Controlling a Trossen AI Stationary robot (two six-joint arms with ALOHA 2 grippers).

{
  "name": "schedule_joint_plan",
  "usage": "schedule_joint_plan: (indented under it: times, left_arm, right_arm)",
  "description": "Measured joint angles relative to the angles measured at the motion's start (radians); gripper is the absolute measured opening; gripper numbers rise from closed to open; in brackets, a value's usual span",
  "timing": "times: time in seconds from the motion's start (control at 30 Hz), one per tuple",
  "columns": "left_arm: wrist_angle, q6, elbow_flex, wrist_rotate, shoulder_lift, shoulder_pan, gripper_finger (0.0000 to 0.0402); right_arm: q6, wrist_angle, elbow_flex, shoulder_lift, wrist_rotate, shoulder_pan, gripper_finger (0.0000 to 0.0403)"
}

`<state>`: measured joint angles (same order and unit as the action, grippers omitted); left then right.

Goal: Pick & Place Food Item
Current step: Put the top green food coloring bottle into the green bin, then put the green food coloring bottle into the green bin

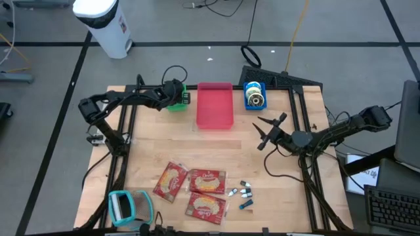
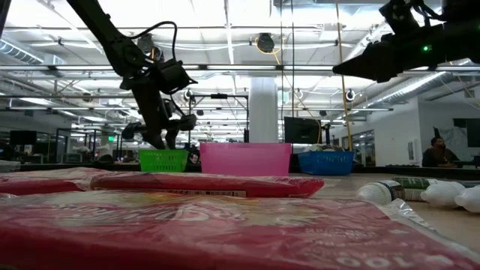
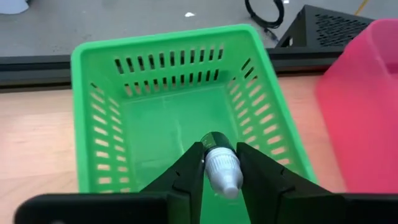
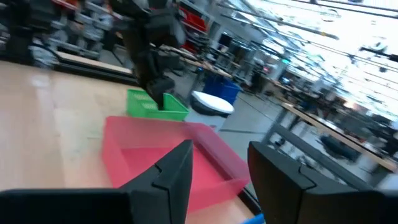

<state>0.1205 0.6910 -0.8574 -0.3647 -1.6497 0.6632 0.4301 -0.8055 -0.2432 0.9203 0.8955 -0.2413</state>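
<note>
While the left gripper (image 3: 222, 177) hangs over the green basket (image 3: 186, 112) near the table's (image 1: 216, 157) far edge, its fingers pinch a small white-capped bottle (image 3: 222, 167), placed so it would drop inside. The right gripper (image 1: 269, 131) waits, jaws apart and empty, near the right edge beside the pink bin (image 1: 214, 105). Red snack packets (image 1: 191, 190) lie by the near edge

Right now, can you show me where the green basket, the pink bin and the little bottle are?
green basket (image 3: 155, 46): left wrist view, on its far rim.
pink bin (image 1: 214, 121): high view, on its bare floor.
little bottle (image 3: 222, 169): left wrist view, on its white cap.
</note>
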Motion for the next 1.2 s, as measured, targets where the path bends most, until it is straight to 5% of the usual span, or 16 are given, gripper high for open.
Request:
schedule_joint_plan:
  times: [0.37, 0.63, 0.93, 1.2]
  left_arm:
    - [0.010, -0.070, 0.000, 0.070, 0.005, 0.022, 0.0208]
    - [0.013, -0.114, 0.000, 0.151, 0.173, -0.012, 0.0251]
    - [-0.099, -0.263, -0.001, 0.048, 0.440, -0.319, 0.0253]
    - [-0.215, -0.294, -0.001, -0.057, 0.427, -0.593, 0.0253]
  right_arm:
    - [-0.090, 0.001, 0.000, 0.000, -0.010, -0.009, 0.0147]
    - [-0.148, 0.025, -0.006, 0.000, -0.086, -0.152, 0.0146]
    - [-0.447, 0.485, -0.208, 0.163, -0.132, -0.387, 0.0154]
    - [-0.738, 0.580, -0.395, 0.511, -0.377, -0.458, 0.0151]
